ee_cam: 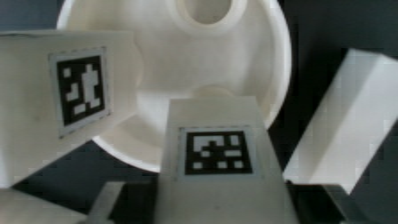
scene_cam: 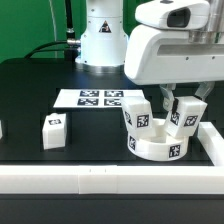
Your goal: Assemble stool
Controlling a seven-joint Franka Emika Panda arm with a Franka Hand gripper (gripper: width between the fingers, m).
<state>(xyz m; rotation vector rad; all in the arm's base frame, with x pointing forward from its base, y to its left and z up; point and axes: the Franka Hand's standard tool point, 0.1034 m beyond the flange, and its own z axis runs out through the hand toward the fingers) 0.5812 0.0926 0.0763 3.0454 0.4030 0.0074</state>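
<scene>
Chunky, smooth white plastic leg sat against the round disc seat. The arm pointed straight down, gripper pinching that leg's sides, looked like.

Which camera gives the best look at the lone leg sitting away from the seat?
The exterior view. It shows the whole lone leg on the table, toward the exterior view's left, apart from the seat. The wrist view misses it: only the seat, nearby legs and a white rail fill it.
</scene>
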